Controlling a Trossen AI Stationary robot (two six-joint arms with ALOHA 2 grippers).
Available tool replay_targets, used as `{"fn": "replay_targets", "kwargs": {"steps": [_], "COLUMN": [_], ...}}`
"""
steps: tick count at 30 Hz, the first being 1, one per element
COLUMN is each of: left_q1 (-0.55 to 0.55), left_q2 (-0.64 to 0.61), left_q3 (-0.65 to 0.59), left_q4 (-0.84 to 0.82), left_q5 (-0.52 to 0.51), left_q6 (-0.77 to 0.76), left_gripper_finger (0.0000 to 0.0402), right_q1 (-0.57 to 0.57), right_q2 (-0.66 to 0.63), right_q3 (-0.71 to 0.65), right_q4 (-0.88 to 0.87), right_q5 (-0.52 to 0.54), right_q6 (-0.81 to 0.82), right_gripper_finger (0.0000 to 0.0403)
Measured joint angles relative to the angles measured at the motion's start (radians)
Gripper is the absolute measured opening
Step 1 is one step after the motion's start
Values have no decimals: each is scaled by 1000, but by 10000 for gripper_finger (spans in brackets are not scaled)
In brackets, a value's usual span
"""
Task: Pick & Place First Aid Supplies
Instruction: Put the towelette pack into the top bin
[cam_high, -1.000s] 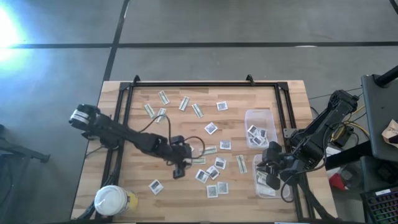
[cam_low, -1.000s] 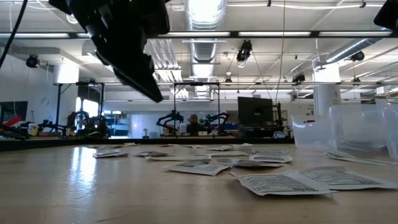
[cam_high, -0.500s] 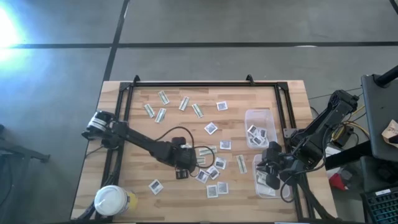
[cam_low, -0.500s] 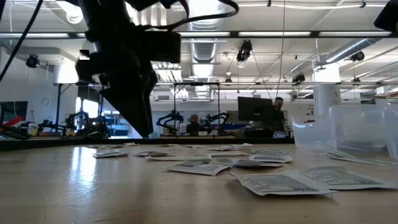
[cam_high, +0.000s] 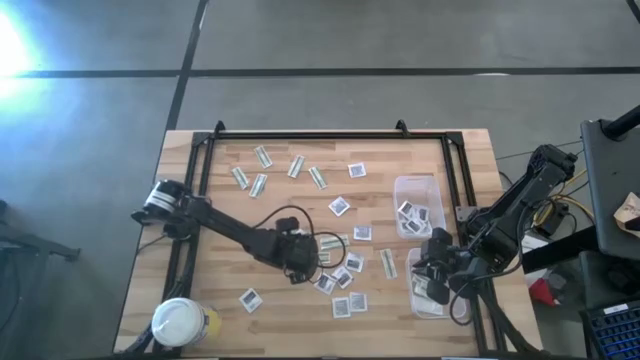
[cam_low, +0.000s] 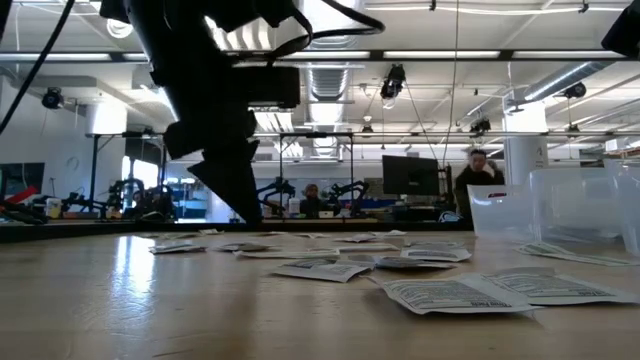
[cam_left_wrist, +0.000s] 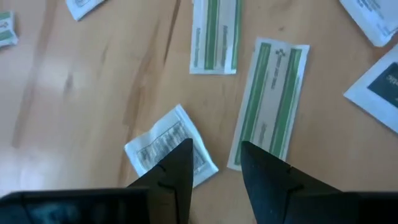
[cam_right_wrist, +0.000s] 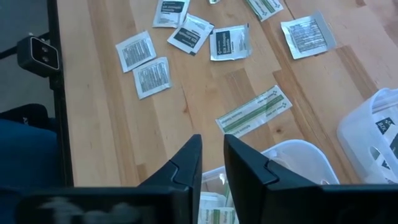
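The first aid supplies lie scattered flat on the wooden table (cam_high: 200, 290): square white packets (cam_high: 340, 206) and narrow green-and-white strips (cam_high: 387, 262). My left gripper (cam_left_wrist: 214, 148) is open and points steeply down near the table's middle (cam_high: 298, 268). Bare wood shows between its fingertips. A small white packet (cam_left_wrist: 163, 145) lies beside one finger and a green strip (cam_left_wrist: 270, 102) beside the other. I cannot tell whether a fingertip touches either. My right gripper (cam_right_wrist: 212, 144) hangs slightly open with nothing between its fingers, over the near clear tub (cam_high: 430, 288).
Two clear tubs stand at the table's right. The far one (cam_high: 418, 205) holds white packets and the near one (cam_right_wrist: 292, 152) holds strips. A white-lidded jar (cam_high: 180, 322) stands at the near left corner. A black frame (cam_high: 300, 135) edges the table. A person stands far off in the room (cam_low: 478, 185).
My left gripper has come down toward the packets near the table's middle, shifting a little toward the far edge. It has tipped from a shallow slant to pointing steeply down. The packets have kept their places.
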Motion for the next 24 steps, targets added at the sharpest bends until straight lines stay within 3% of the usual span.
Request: {"fn": "replay_targets", "kwargs": {"steps": [7,13,24], "left_q1": [0,11,71], "left_q2": [41,52,47], "left_q3": [-39,-66,-166], "left_q4": [27,39,113], "left_q5": [-86,-98,-1], "left_q6": [-16,-49,-89], "left_gripper_finger": [124,124,112], "right_q1": [0,0,0], "right_q2": [0,0,0], "right_q3": [-1,-1,-2], "right_q4": [8,17,27], "right_q5": [0,-1,-2], "right_q6": [0,-3,-1], "right_gripper_finger": [60,66,57]}}
